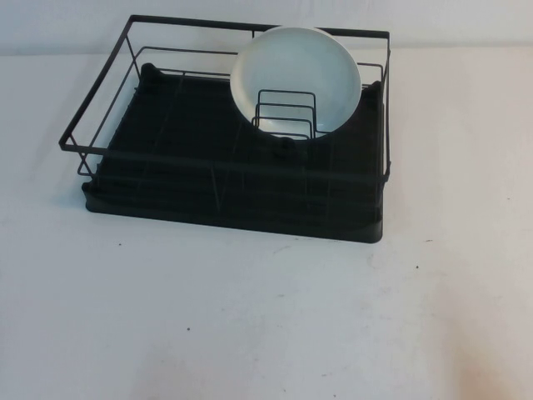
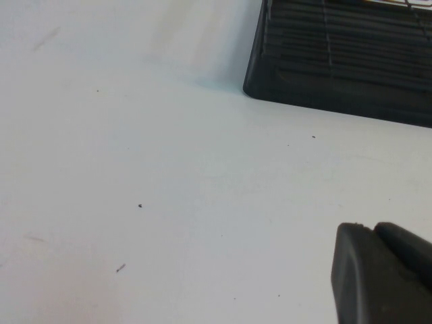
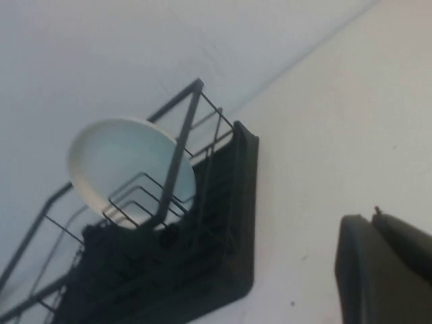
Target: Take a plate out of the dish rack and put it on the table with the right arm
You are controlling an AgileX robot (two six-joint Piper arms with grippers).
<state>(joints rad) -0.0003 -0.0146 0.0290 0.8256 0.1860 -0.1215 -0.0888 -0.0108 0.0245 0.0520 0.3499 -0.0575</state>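
A round white plate (image 1: 296,77) stands upright against the wire dividers at the back right of the black dish rack (image 1: 96,151). The right wrist view also shows the plate (image 3: 118,158) in the rack (image 3: 223,223), some way off. My right gripper (image 3: 373,219) is shut and empty, above the white table (image 3: 337,135) beside the rack's right end. My left gripper (image 2: 371,228) is shut and empty, low over the table near the rack's front left corner (image 2: 270,81). Neither arm shows in the high view.
The white table (image 1: 266,317) has a few small dark specks. The rack's drip tray (image 1: 250,208) takes up the middle and back. The rack holds only the one plate.
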